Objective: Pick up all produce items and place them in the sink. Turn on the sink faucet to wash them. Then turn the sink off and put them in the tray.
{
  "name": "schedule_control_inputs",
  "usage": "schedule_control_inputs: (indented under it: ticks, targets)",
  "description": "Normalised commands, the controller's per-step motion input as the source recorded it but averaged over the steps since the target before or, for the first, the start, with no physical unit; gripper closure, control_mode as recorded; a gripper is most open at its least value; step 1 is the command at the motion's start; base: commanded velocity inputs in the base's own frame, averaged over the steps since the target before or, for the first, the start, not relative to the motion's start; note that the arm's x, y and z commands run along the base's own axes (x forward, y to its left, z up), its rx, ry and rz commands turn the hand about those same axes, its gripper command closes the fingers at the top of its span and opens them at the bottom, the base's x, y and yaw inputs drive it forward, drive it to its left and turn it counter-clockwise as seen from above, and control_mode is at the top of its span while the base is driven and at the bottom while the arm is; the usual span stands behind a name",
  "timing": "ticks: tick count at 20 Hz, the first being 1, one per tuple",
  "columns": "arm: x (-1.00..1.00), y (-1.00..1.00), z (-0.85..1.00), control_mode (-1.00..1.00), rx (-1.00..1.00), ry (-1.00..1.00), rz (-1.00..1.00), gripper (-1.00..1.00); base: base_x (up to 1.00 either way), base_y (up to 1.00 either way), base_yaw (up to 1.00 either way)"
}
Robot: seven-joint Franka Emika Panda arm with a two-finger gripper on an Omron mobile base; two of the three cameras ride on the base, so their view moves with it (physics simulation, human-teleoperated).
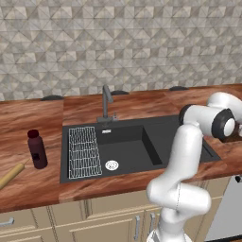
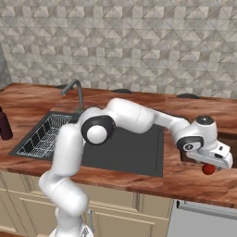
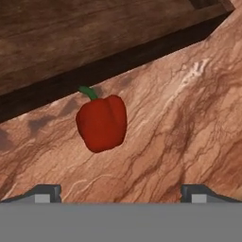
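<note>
Two end effector (image 3: pixel 118 191) fingertips spread wide above the red pepper (image 3: pixel 102 123), untouched.

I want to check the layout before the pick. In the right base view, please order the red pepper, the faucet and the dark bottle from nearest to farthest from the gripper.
1. Red pepper: just under the gripper, far right.
2. Faucet: behind the sink, left of centre.
3. Dark bottle: at the far left edge.

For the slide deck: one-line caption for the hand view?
Open gripper above a red bell pepper on the wood counter beside the tray.
</note>
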Motion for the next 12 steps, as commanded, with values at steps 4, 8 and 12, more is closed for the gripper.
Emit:
schedule_control_inputs:
  ticks: [4,8,12]
  targets:
    - [0.08,0.0,-0.13,-1.0,0.05,0.12,0.0,-1.0,0.0,0.0,0.0]
    - [0.09,0.0,-0.23,-1.0,0.04,0.12,0.01,-1.0,0.0,0.0,0.0]
    - [0.23,0.0,-0.25,-1.0,0.02,0.09,0.01,-1.0,0.0,0.0,0.0]
